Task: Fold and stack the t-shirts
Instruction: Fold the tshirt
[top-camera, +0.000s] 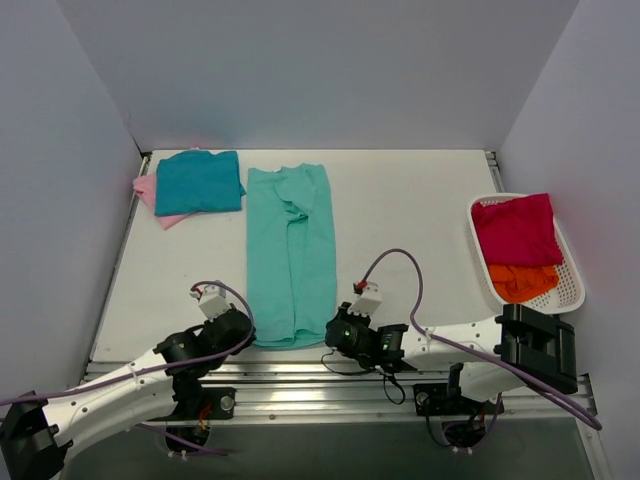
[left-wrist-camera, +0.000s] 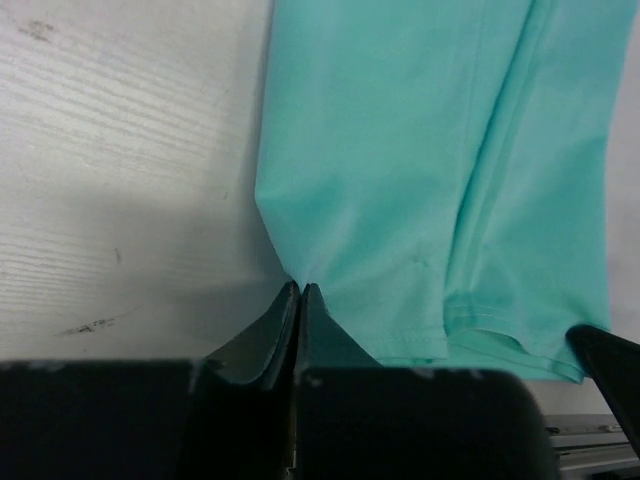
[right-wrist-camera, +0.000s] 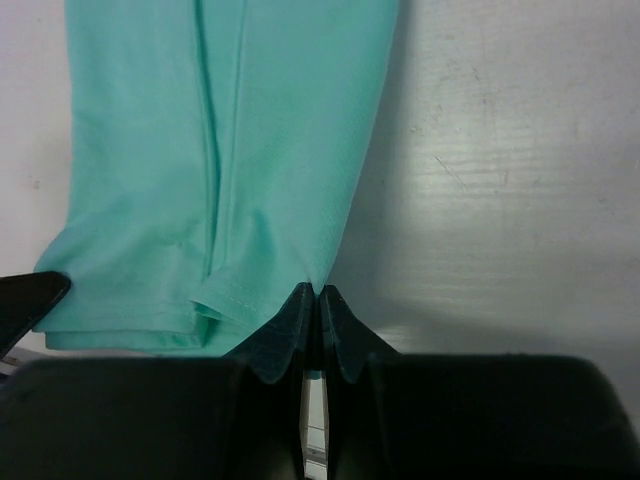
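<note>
A mint-green t-shirt lies folded lengthwise into a long strip down the middle of the table. My left gripper is shut on its near left corner; the left wrist view shows the fingers pinching the cloth's edge. My right gripper is shut on the near right corner, with cloth pinched between the fingertips. A folded teal t-shirt lies on a pink one at the far left. A crimson t-shirt and an orange one sit in the basket.
The white slotted basket stands at the right edge of the table. Grey walls close the table on the left, back and right. A metal rail runs along the near edge by the arm bases.
</note>
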